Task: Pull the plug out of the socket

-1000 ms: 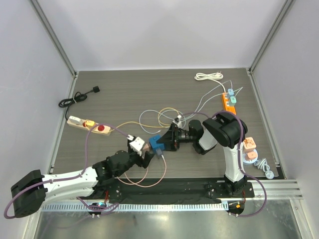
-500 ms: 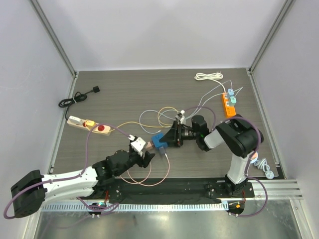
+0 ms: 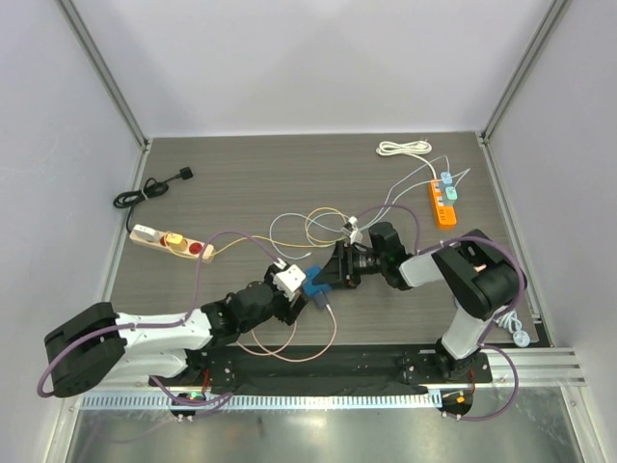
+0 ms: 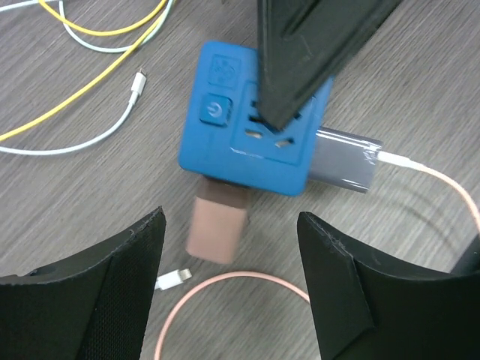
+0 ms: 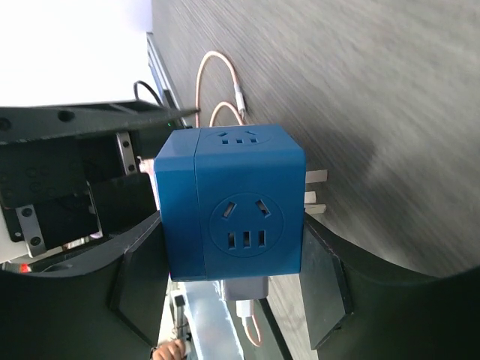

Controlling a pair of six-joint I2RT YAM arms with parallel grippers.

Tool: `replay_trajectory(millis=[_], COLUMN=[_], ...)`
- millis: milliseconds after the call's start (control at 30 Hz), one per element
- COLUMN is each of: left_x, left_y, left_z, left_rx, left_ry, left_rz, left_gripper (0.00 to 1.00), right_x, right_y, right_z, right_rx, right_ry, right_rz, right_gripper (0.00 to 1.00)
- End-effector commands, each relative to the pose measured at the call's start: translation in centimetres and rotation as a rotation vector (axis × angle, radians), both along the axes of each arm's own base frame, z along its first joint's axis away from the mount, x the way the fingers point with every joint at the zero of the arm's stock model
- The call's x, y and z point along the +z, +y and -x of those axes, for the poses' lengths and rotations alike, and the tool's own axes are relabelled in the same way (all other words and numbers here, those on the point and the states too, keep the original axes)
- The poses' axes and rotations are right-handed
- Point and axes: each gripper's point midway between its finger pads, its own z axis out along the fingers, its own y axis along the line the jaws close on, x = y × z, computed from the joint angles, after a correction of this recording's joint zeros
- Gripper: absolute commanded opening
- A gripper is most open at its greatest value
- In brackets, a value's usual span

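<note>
The table (image 3: 241,183) was a dark, wood-grained board closed in by plain white walls (image 3: 308,58) and metal corner posts. The left arm (image 3: 154,342) lay low from the near left corner toward the middle, and the right arm (image 3: 472,280) bent from the near right to meet it there. A beige strip (image 3: 154,236) with a yellow and a red plug sat near the left edge, an orange strip (image 3: 442,203) with teal plugs sat far right, a black cable (image 3: 145,193) lay at far left, and a white coil (image 3: 403,148) lay at the back. The socket (image 4: 255,139), a blue cube, sat mid-table where the two grippers met. The right gripper (image 5: 232,247) was clamped on it, one finger at each side. The brown plug (image 4: 217,225) stood out of the cube's side facing the left arm, its long axis running straight from the cube toward the left wrist, one end against the cube. The left gripper (image 4: 231,225) was spread, its fingers (image 4: 112,300) flanking that plug without touching it. A grey plug (image 4: 343,159) stuck out of the adjoining face at a right angle to the brown one, with a pale lead (image 4: 394,158) trailing from it. Yellow and white wires (image 4: 97,82) looped just beyond.
</note>
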Motion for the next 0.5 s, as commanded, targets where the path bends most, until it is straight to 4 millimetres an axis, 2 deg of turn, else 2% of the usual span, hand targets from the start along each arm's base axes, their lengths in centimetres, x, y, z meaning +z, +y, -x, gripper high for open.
replay_trajectory(millis=[0, 167, 267, 467], left_x=[2.0, 0.1, -0.2, 1.4], left_y=[-1.6, -2.2, -2.9, -3.4], left_z=[-1.3, -1.4, -1.1, -1.8], left_rx=[-0.017, -0.039, -0.068, -0.048], left_ry=[-0.076, -0.052, -0.037, -0.064], left_rz=[0.012, -0.06, -0.054, -0.02], left_gripper=[0.72, 0.66, 0.63, 0.52], right_x=[2.7, 3.3, 3.4, 4.5], right_y=[-0.1, -0.4, -0.3, -0.2], right_z=[0.5, 0.9, 1.1, 1.4], right_rx=[0.047, 0.048, 0.052, 0.057], right_ry=[-0.097, -0.115, -0.108, -0.106], right_rz=[-0.044, -0.048, -0.067, -0.118], right_gripper=[0.01, 0.01, 0.01, 0.01])
